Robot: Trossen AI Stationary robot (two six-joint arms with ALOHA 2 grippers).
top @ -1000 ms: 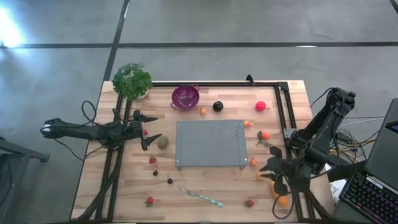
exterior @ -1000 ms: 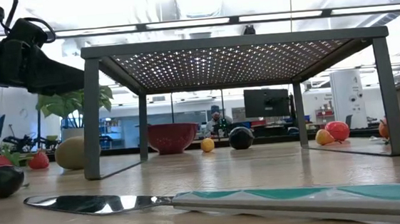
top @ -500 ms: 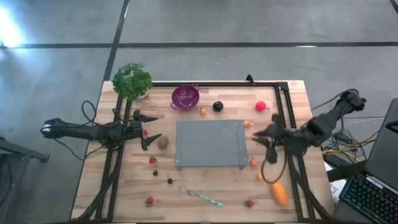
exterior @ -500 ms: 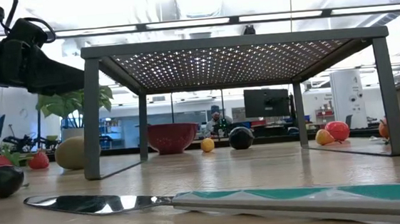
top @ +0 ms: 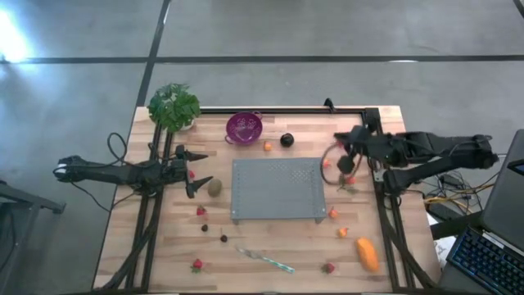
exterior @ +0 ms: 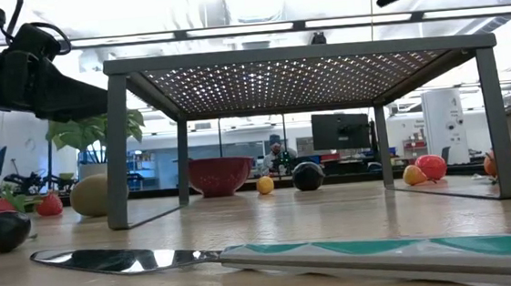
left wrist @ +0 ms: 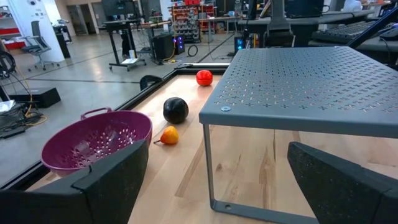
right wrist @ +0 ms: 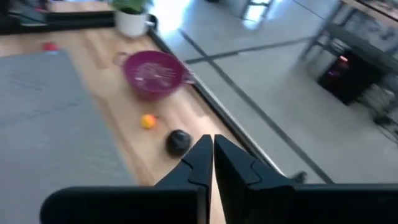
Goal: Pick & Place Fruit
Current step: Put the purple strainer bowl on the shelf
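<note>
Right hand (top: 340,157), fingers pressed together and holding nothing, hangs in the air at about 2 o'clock of the wooden surface (top: 270,246), past the right edge of the grey perforated metal rack (top: 277,188); from the wrist view it looks toward the purple plastic colander (right wrist: 152,73), so likely lining up on fruit along the far edge. Left hand (top: 195,168), fingers wide apart and empty, waits at 9 o'clock just beside the olive-green toy kiwi (top: 214,188), a sensible first target. Fruit lies loose all over the surface: dark round plum (top: 286,140) and tiny orange piece (top: 267,147) at 12 o'clock near the colander, larger oblong orange fruit (top: 368,255) at 5 o'clock, red strawberries (top: 196,265) toward 7 o'clock. Nothing picked yet, I judge. The pink-red ball is mostly hidden under the right arm from above; it shows in the left wrist view (left wrist: 204,78). Low view cuts off the right hand at the frame top. The slim silver knife (top: 264,260) lies at 6 o'clock.
</note>
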